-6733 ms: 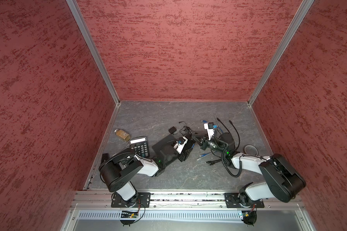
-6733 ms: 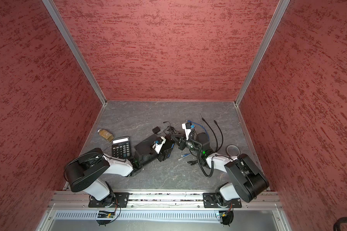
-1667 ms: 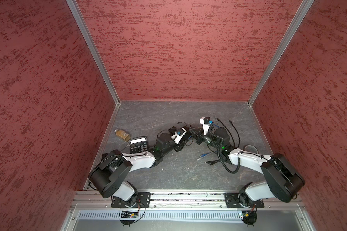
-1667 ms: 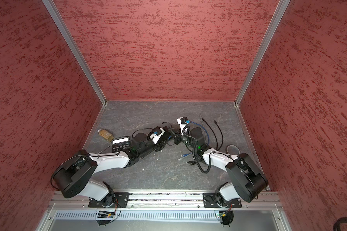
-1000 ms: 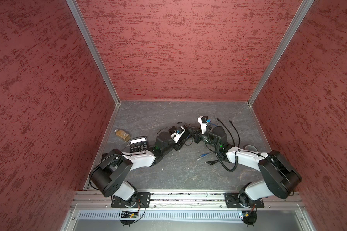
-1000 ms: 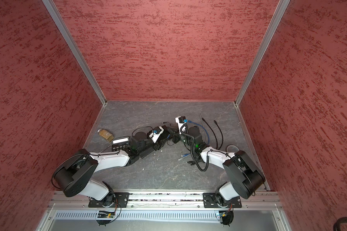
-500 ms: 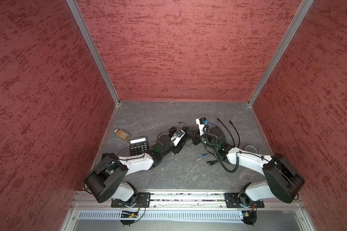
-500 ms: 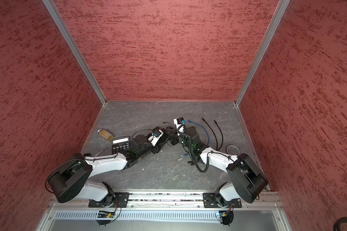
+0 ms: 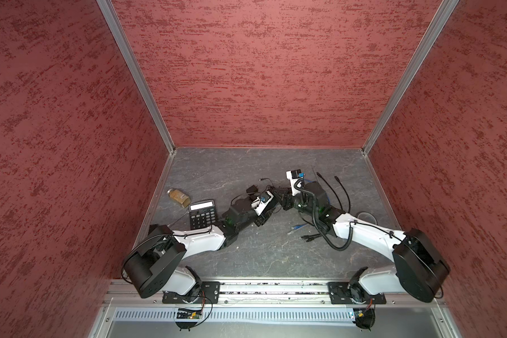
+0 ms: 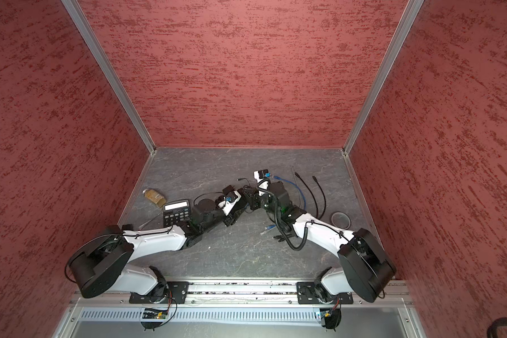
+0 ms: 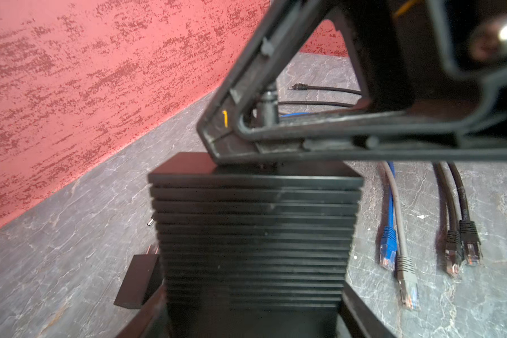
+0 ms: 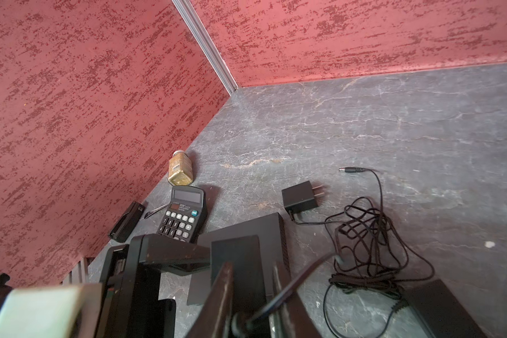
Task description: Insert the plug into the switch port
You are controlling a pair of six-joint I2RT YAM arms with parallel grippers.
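switch: black box (image 11: 252, 228), near end clamped by left claw (image 11: 252, 292), held well up off the table (image 9: 231, 175).
left claw: medium-wide, gripping the switch with one finger on each side.
plug: black round boot (image 11: 268, 102) on a thin cord, right at the switch's far edge, between the right claw's fingers.
right claw: (image 12: 251, 272) narrow gap, fingers flank the cord; cannot tell whether it pinches the cord or has let go.
key relation: plug sits at the switch end farthest from the left claw. The switch's long axis runs from the left claw toward the right claw. The boot points down into that far face, roughly along the axis.
nearer arm: right, already on the plug; the left arm only braces the box.
port: hidden behind the right claw's finger frame, so I cannot tell if the plug is seated.
likely step: final push or release at the port; a push probably needs to go along the switch's length, against the left grip.
switch surface: matte, hard, close ribs across the top in the left wrist view; rows of vent holes on one side in the right wrist view.
plug feel: moulded, stiff boot; cord limp and tangled nearby.
table: grey stone-look slab, flat.
clutter: adapter (image 12: 300, 199), calculator (image 12: 185, 216) and jar (image 12: 180, 169) near the switch; patch cables (image 11: 392, 234) lie loose beside it.
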